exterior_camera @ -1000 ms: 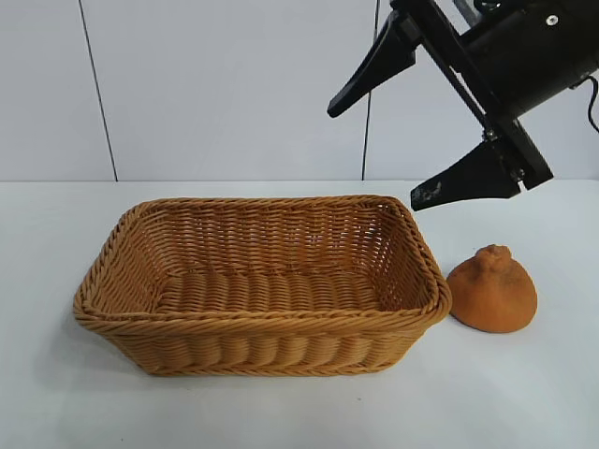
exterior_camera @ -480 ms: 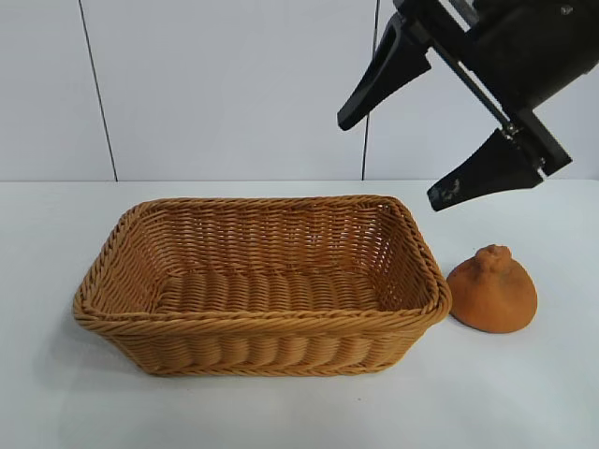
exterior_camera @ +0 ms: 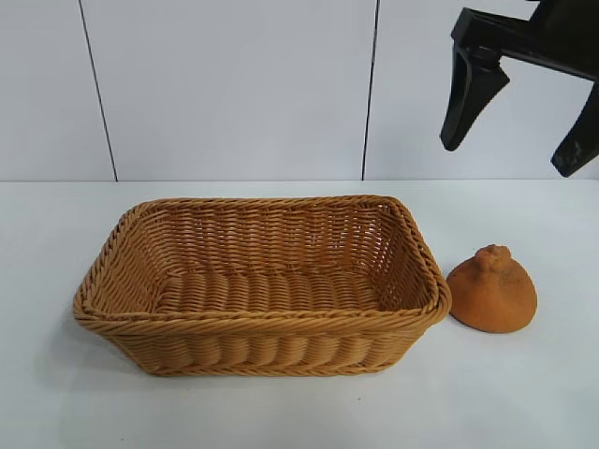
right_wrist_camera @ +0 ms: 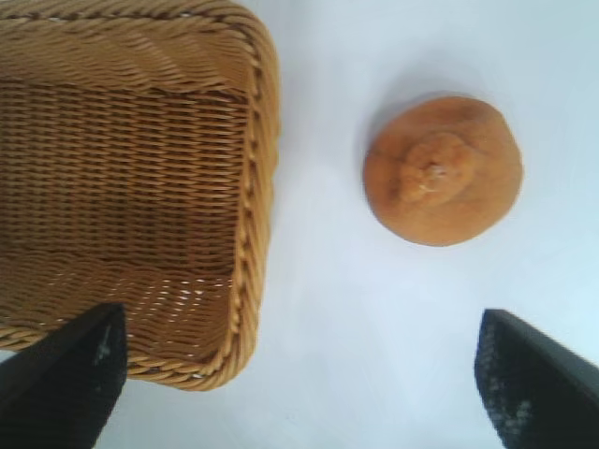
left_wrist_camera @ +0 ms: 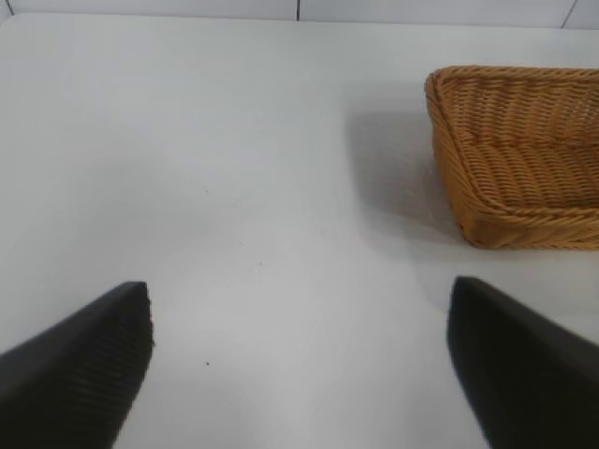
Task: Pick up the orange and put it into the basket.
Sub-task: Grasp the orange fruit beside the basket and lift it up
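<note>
The dull orange, knob-topped orange (exterior_camera: 492,291) sits on the white table just right of the tan wicker basket (exterior_camera: 262,323), close to its right end; whether they touch I cannot tell. It also shows in the right wrist view (right_wrist_camera: 443,169), beside the basket's rim (right_wrist_camera: 253,215). My right gripper (exterior_camera: 513,155) hangs high above the orange, open and empty, fingers pointing down. My left gripper (left_wrist_camera: 299,309) is open and empty over bare table, with the basket's corner (left_wrist_camera: 459,168) off to one side. The left arm is out of the exterior view.
The white table (exterior_camera: 524,393) runs around the basket, and a white panelled wall (exterior_camera: 234,84) stands behind it. The basket holds nothing.
My right gripper has swung right, from over the basket's right end to above the orange, and its fingers have turned to point downward. Orange and basket have not moved.
</note>
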